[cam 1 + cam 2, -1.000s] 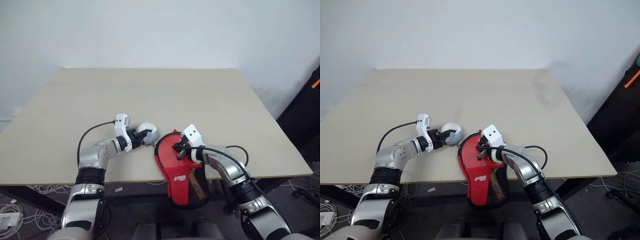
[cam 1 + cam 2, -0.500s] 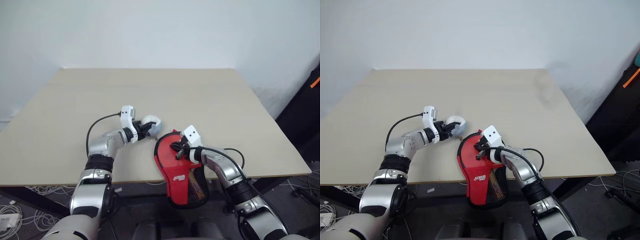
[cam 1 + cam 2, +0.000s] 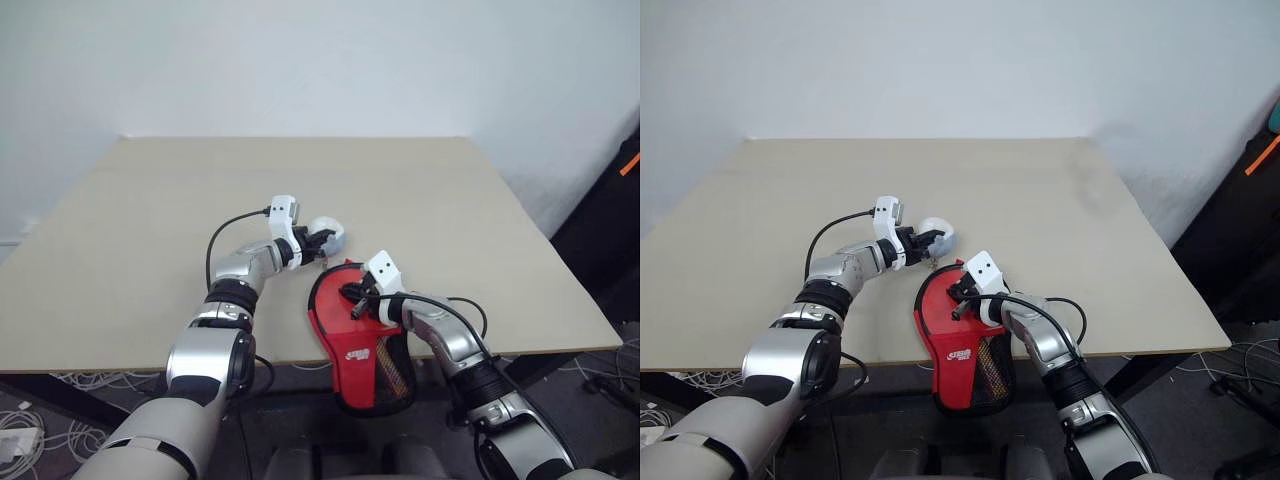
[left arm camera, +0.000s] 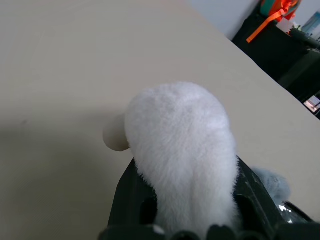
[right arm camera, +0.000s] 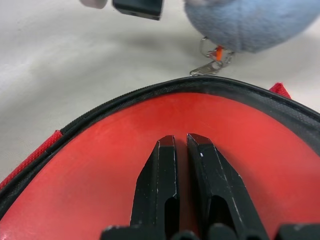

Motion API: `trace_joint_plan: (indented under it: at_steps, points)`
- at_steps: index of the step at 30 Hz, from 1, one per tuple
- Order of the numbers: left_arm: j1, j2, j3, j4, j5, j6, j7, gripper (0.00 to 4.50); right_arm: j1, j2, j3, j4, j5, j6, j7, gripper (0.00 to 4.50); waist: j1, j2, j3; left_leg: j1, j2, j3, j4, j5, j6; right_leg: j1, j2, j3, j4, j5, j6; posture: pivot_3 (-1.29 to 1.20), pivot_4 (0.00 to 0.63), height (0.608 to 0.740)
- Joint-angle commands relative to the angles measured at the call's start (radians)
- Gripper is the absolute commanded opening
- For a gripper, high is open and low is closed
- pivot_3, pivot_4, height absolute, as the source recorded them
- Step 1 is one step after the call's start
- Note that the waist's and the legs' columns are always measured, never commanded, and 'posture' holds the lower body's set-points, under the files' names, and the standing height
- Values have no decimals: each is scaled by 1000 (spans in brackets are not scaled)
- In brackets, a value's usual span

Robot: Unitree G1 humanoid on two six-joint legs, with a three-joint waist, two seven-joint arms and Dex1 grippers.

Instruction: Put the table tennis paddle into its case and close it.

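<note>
1. In the left eye view you have the left gripper closed round a fluffy grey-white pom-pom ball, held just beyond the far rim of the black-trimmed, paddle-shaped soft zip case; the case lies at the near edge of the beige table, its narrow mesh end hanging over that edge.
2. In the right eye view your right gripper rests on the round red cover of the case, with the table tennis paddle hidden inside; the handle cannot be made out.
3. In the left wrist view the white fluffy ball sits clamped between the two black fingers, over bare table.
4. In the right wrist view the right fingers are shut together, tips pressed on the red cover; the black zip rim arcs just beyond, and a small metal clasp dangles from the ball above it.
5. Judged so, you are at the closing step; next, draw the ball along the rim while you pin the case.
</note>
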Motion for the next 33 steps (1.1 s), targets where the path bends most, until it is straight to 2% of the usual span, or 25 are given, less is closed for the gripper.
trace_joint_plan:
  at_steps: [1, 6, 11, 15, 18, 24, 30, 33]
  points:
    - [-104, -19, 17, 14, 12, -81, -2, 880, 24, 3, 20, 31, -14, 20, 11, 387, 0, 0, 0, 0, 0, 0, 0, 0, 0, 0, 0, 0, 0, 0, 0, 0, 0, 740]
    - [-147, -56, 27, 70, 32, -126, 21, 880, 30, 0, 23, 23, -18, 24, 13, 387, 1, 0, 0, 0, 0, 0, 0, 0, 0, 0, 0, 0, 0, 0, 0, 0, 0, 740]
    - [-132, -90, -2, 67, 63, -133, -25, 880, 33, -2, 22, 15, -20, 28, 10, 387, 1, 0, 0, 0, 0, -1, 1, 0, 0, 1, 0, 0, 0, 0, 0, 0, 0, 740]
    - [-104, -100, -31, 44, 84, -106, -121, 880, 33, -5, 21, 12, -22, 29, 8, 387, 1, 0, 0, 0, 0, 0, 0, 0, 0, 0, 0, 0, 0, 0, 0, 0, 0, 740]
    - [-61, -96, -86, -4, 105, -65, -253, 880, 34, -8, 21, 8, -22, 33, 9, 387, 1, 0, 0, 0, 0, 0, 0, 0, 0, 0, 0, 0, 0, 0, 0, 0, 0, 740]
    - [53, -52, -196, -145, 138, 16, -469, 880, 35, -18, 25, -13, -22, 45, 18, 387, 1, 0, 0, 0, 0, -1, 0, 0, 0, 0, 0, 0, 0, 0, 0, 0, 0, 740]
    - [92, -18, -221, -196, 148, 20, -494, 880, 35, -32, 30, -37, -21, 57, 29, 387, 1, 0, 0, 0, 0, -1, 0, 0, 0, 1, 0, 0, 0, 0, 0, 0, 0, 740]
    - [79, -15, -195, -188, 137, 26, -472, 1789, 33, -39, 28, -41, -21, 59, 32, 387, 1, 0, 0, 0, 0, -1, 0, 0, 1, 0, 0, 0, 0, 0, 0, 0, 0, 740]
